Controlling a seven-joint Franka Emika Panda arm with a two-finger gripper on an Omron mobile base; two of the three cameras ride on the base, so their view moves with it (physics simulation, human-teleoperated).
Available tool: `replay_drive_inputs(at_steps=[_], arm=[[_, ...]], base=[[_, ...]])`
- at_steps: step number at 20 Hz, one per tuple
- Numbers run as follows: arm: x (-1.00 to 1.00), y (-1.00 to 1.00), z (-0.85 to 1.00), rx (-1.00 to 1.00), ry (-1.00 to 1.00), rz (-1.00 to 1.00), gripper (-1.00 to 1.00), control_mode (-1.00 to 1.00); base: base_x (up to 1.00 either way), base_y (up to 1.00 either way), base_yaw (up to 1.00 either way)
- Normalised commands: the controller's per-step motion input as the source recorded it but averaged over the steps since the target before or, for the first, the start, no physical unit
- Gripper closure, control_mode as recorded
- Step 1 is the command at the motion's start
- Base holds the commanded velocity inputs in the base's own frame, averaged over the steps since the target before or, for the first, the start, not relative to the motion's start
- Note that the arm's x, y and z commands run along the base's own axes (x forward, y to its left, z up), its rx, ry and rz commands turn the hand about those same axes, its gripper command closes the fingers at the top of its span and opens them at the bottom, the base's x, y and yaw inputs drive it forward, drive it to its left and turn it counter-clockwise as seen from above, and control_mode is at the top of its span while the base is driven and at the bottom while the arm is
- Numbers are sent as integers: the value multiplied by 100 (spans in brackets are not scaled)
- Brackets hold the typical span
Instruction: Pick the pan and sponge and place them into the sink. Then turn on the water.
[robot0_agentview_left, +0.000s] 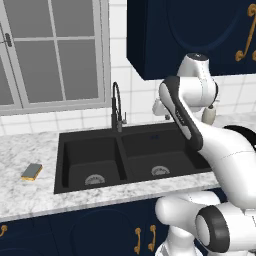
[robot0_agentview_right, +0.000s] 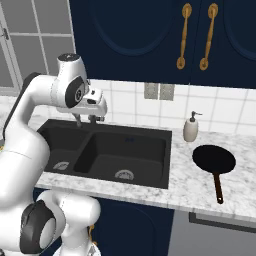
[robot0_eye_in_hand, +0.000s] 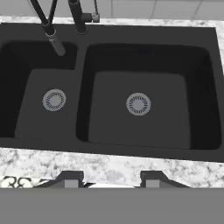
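So the gripper (robot0_agentview_right: 85, 120) hangs above the sink (robot0_agentview_right: 150, 131) with its jaws apart and nothing between them, probably just surveying. Both basins look bare. The pan (robot0_agentview_right: 214, 159) sits on the counter right of the sink, the sponge (robot0_agentview_left: 31, 171) left of it, 2 pickups pending.

Flat, even rendered light fills the kitchen, bright on the white wall tiles (robot0_agentview_right: 125, 102) and marble desk (robot0_agentview_left: 30, 192), with no glare. The black sink (robot0_agentview_left: 131, 131) swallows detail; its basin walls read dim, the shadows soft. The pictures look slightly soft and pixelated, possibly from low resolution; edges show no distortion.
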Motion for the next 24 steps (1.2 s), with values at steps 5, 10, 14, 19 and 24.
replay_drive_inputs(at_steps=[5, 10, 14, 19, 24], arm=[[-8, -58, -31, -6, 0, -5, -100, -100], [0, -100, -61, -8, 1, -12, -100, -100], [0, -100, -55, -1, 5, -13, -100, -100], [0, -100, -37, 1, 9, -17, -100, -100], [16, -100, -29, 2, 11, -20, -100, -100]], base=[[0, 0, 0], [0, 0, 0], [0, 0, 0], [0, 0, 0], [0, 0, 0]])
